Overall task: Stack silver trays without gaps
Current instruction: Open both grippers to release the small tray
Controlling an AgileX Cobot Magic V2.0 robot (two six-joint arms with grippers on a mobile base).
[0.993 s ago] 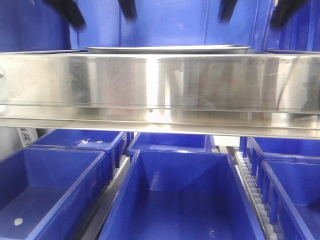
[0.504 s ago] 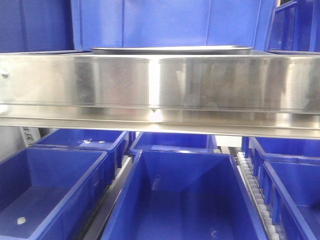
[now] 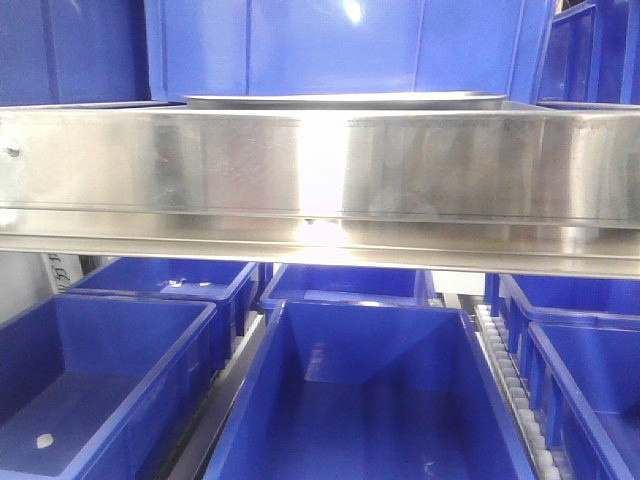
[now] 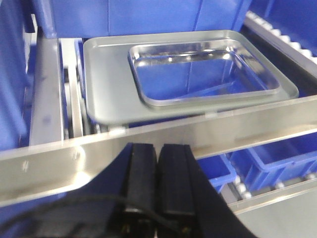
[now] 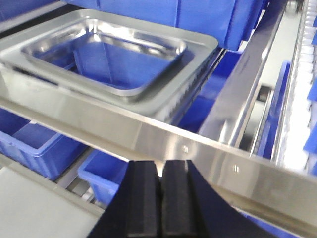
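Observation:
A small shiny silver tray sits inside a larger silver tray on the upper shelf; both show in the right wrist view too, the small one nested in the large one. In the front view only the trays' thin rim shows above the shelf band. My left gripper is shut and empty, in front of and above the shelf band. My right gripper is shut and empty, likewise in front of the band.
The long brushed-steel shelf front band runs across in front of the trays. Blue bins stand behind the trays and on the lower level. A roller track runs between the lower bins.
Both grippers, blurred at the top of the front view one second ago, have left that view. The trays have not moved.

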